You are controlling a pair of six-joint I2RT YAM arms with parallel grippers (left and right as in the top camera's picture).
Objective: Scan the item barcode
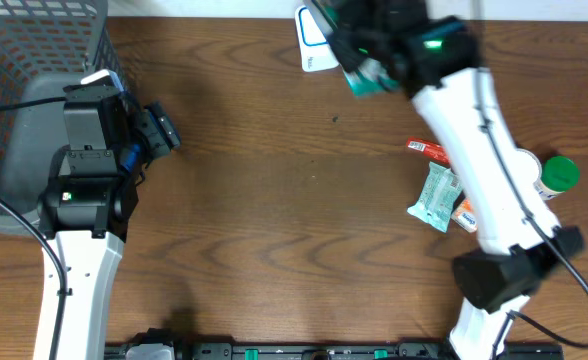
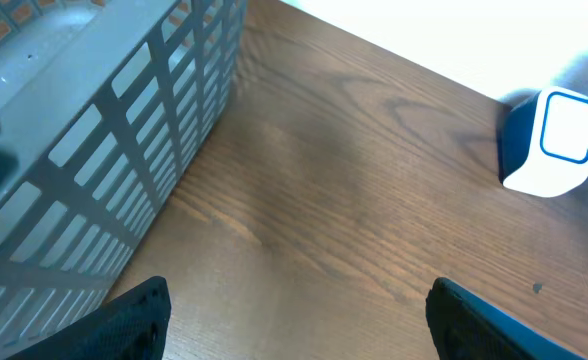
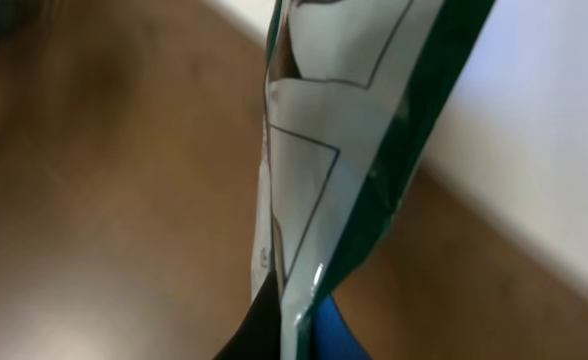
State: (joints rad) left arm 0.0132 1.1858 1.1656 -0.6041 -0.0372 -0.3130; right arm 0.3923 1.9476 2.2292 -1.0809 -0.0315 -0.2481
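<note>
Reaching toward the far edge of the counter [image 1: 294, 220], the right hand [image 3: 292, 338] is clamped tight on the lower edge of a green-and-white packet [image 1: 369, 80]. It holds the packet up just beside the scanner [image 1: 314, 42], on the side nearer the rest of the groceries. In the right wrist view the packet stands almost on edge, pinched low down so that its printed faces are free of the fingers. I take that to be deliberate, leaving a face clear to turn toward the scanner's window. No barcode shows on the part I can see, so I cannot tell whether the proper face is toward the scanner yet. The scanner is a small white-and-blue block with its window looking out across the counter, which would explain carrying the item to it. The left hand [image 2: 309, 318] hangs well away from the scanner, next to the grey basket [image 2: 124, 130], with its fingers spread wide and nothing between them. My guess is it is parked there out of the way, close to where a scanned item might go. Farther from the scanner than the held packet, a pouch [image 1: 436, 197], a red wrapper [image 1: 424, 148] and a green-capped bottle [image 1: 559, 173] lie by the right arm, probably waiting their turn.
</note>
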